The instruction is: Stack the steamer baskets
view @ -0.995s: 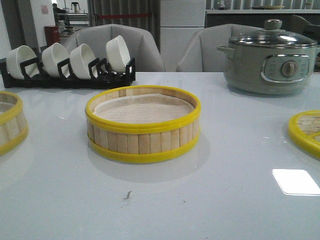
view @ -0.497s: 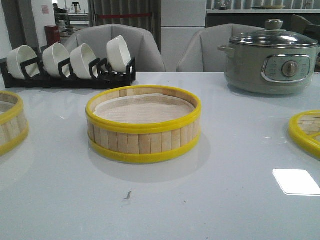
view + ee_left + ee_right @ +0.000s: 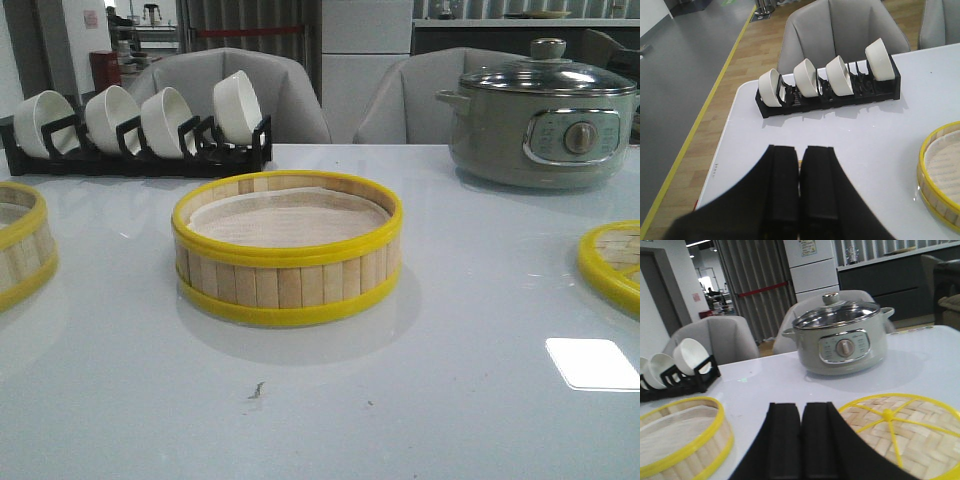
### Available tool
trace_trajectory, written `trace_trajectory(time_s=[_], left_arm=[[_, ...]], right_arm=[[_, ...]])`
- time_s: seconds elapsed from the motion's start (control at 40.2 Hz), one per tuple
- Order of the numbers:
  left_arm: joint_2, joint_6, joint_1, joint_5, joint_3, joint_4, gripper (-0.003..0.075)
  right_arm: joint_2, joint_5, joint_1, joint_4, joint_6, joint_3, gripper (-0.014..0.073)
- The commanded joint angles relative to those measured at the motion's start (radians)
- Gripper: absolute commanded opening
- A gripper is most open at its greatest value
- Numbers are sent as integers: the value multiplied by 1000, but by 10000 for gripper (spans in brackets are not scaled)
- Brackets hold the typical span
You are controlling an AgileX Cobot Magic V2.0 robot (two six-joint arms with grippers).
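Note:
One steamer basket [image 3: 287, 250] stands in the middle of the table with a pale liner inside; it also shows in the right wrist view [image 3: 680, 440]. A second steamer basket [image 3: 20, 245] is cut off by the front view's left edge. Part of a basket's rim [image 3: 940, 175] shows in the left wrist view, off to one side of my left gripper [image 3: 800, 150]. That gripper is shut and empty above the white table. My right gripper [image 3: 801, 407] is also shut and empty, hovering between the middle basket and the woven lid [image 3: 900, 435]. Neither gripper appears in the front view.
The flat yellow-rimmed lid [image 3: 610, 262] lies at the right edge. A grey electric pot [image 3: 540, 120] with a glass lid stands at the back right. A black rack of white bowls [image 3: 135, 130] sits at the back left. The table's left edge [image 3: 722, 155] drops to the floor.

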Motion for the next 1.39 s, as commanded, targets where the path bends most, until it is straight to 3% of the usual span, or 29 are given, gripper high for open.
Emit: trace_trajectory(time_s=[0.0, 0.199, 0.323, 0.497, 1.094, 1.368], left_arm=[[-4, -1, -7, -80, -38, -3, 85], [-4, -1, -7, -42, -38, -16, 85], [-4, -1, -7, -12, -38, -39, 85], [-4, -1, -7, 8, -38, -46, 85], [-4, -1, -7, 6, -38, -52, 85], [-2, -3, -7, 6, -38, -99, 85]], right_arm=[[67, -44, 58, -7, 48, -99, 23], [352, 159, 213, -173, 33, -389, 23], [553, 224, 241, -250, 33, -564, 23], [715, 232, 240, -255, 33, -690, 23], [846, 82, 240, -255, 33, -702, 23], [852, 156, 223, -268, 33, -702, 23]])
